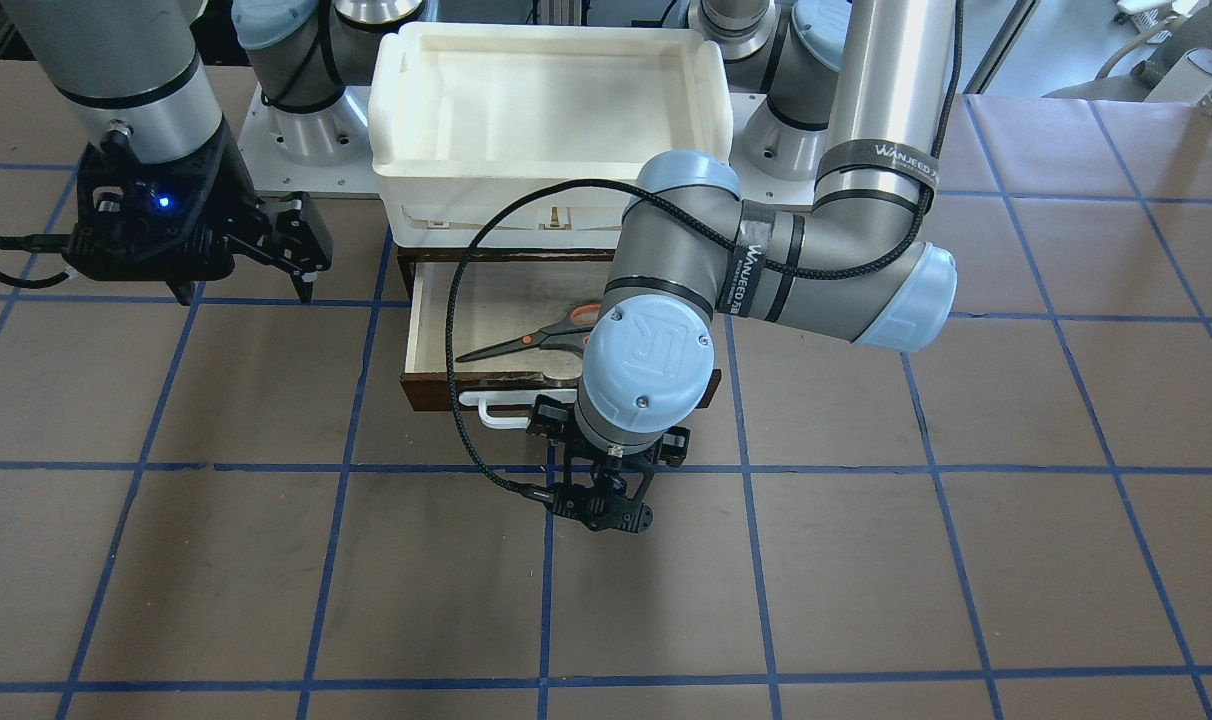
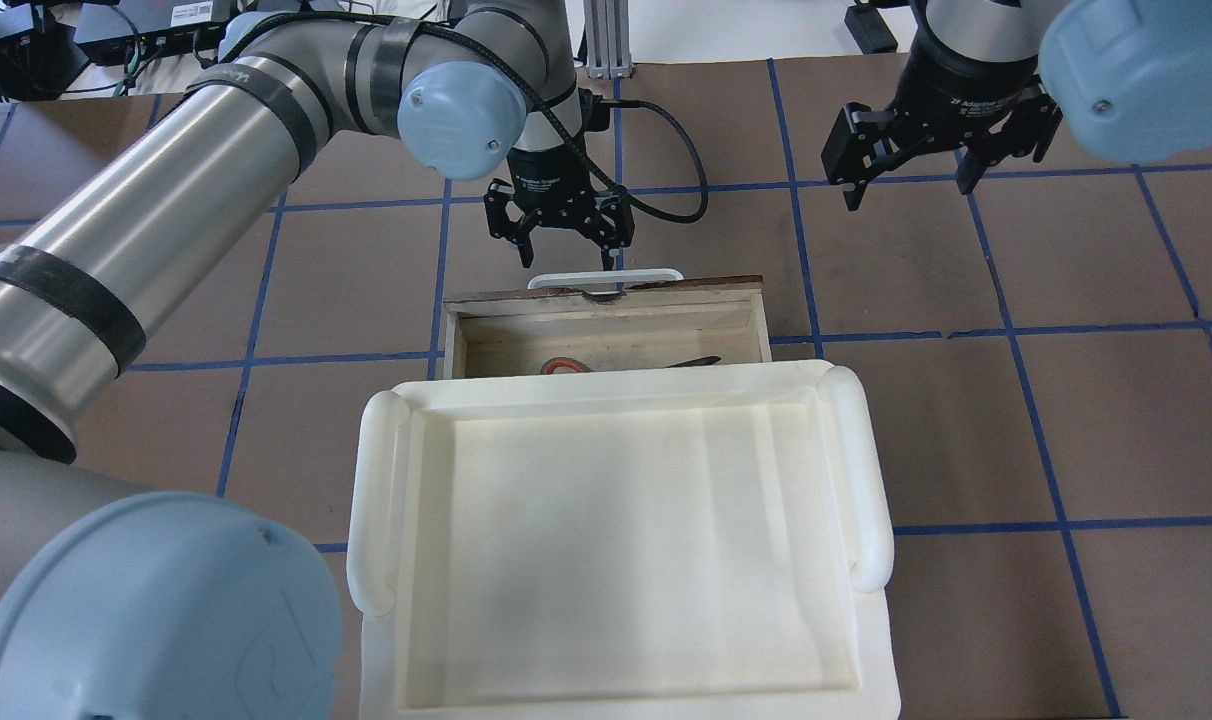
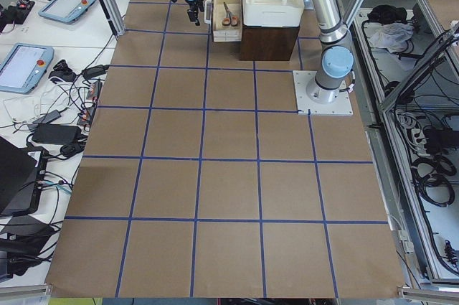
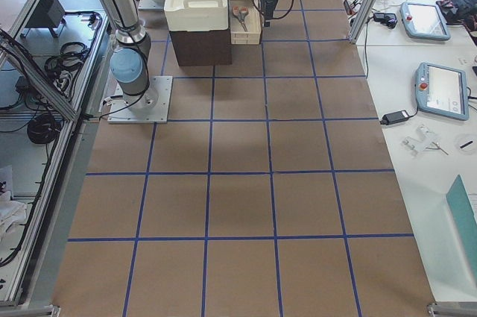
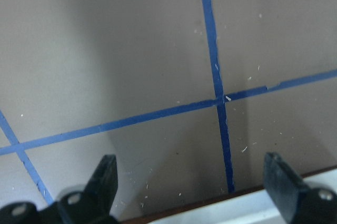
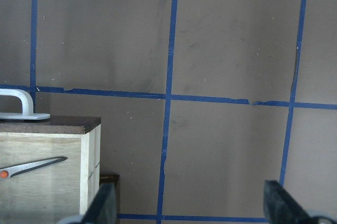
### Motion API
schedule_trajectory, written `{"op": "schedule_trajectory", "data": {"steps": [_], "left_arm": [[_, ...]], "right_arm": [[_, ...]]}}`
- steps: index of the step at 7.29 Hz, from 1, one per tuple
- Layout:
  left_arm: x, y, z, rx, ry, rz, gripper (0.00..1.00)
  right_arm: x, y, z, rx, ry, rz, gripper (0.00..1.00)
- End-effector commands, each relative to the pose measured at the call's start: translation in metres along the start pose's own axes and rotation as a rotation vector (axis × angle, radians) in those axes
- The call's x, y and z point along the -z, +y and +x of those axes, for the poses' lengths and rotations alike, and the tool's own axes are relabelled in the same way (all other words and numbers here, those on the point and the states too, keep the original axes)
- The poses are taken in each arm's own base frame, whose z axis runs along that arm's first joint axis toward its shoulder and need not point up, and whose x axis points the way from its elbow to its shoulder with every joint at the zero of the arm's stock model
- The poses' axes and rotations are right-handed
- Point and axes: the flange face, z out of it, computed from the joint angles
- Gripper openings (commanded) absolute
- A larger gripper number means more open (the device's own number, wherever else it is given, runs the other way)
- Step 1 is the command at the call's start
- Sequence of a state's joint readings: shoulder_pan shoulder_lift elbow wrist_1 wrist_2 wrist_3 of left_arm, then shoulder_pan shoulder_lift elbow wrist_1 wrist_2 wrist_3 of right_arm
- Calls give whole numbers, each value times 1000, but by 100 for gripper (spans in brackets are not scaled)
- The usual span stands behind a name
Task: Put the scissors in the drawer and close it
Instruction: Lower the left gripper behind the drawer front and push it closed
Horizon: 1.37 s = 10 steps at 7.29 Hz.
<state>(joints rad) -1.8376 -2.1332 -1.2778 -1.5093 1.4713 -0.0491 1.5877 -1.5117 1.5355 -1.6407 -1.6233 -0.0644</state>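
Observation:
The drawer (image 2: pixel 606 335) stands pulled open under the white foam tray, with its white bar handle (image 2: pixel 606 275) on the far side. The scissors (image 1: pixel 531 340) lie flat inside it; in the overhead view only the orange-lined loop and the blade tip (image 2: pixel 691 362) show. My left gripper (image 2: pixel 566 258) is open and empty, pointing down just beyond the handle, which shows at the bottom of the left wrist view (image 5: pixel 253 208). My right gripper (image 2: pixel 908 195) is open and empty, up above the table to the drawer's right. The right wrist view shows the drawer's corner (image 6: pixel 89 145) and a blade (image 6: pixel 37 165).
A white foam tray (image 2: pixel 376 500) sits on top of the dark brown cabinet (image 3: pixel 269 43) that holds the drawer. Brown table covering with blue tape lines (image 1: pixel 746 560) lies all around. The arm bases stand behind the cabinet.

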Motion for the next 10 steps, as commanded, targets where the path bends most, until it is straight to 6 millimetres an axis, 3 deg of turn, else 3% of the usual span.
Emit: {"op": "schedule_trajectory", "data": {"steps": [1, 10], "left_arm": [[0, 1, 2, -3, -1, -2, 100], [-2, 26, 5, -2, -4, -72, 100]], "right_arm": [[-1, -1, 0, 0, 0, -2, 100], [0, 0, 1, -4, 9, -2, 100]]}}
